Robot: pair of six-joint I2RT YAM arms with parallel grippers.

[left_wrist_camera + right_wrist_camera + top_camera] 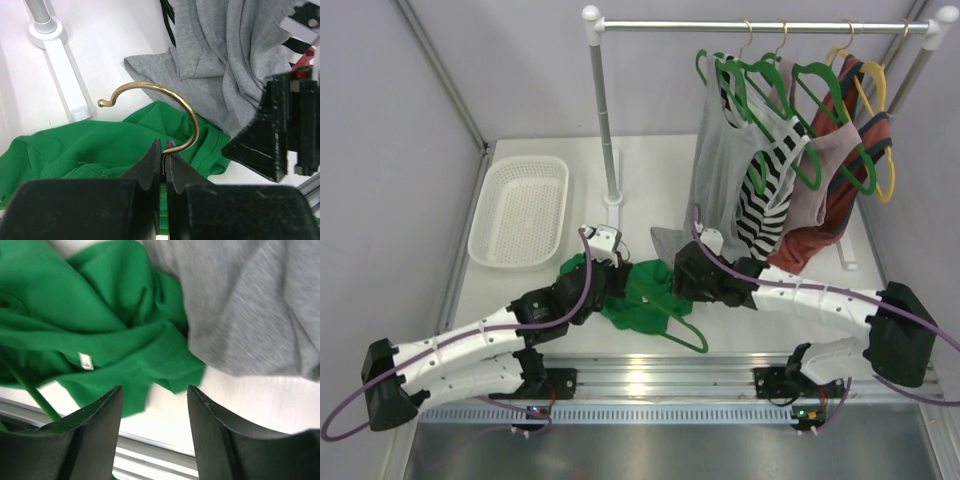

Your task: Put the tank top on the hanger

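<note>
Between the arms, near the front edge of the table (510, 285), with left gripper (162, 150) pinched tight on the brass hook (165, 95) of hanger (31, 392), lower right gripper (155, 392), parted and empty, onto top (100, 325). Pinch one layer only, clear of grey shirt (250, 305). Crumpled in a heap, bright green, ribbed edge, small white tag (86, 361).

No readable text anywhere

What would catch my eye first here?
The bright green tank top, crumpled front and centre. The left gripper pinches the hanger by its brass hook right by it. At back right, tops hang from a rail.
</note>
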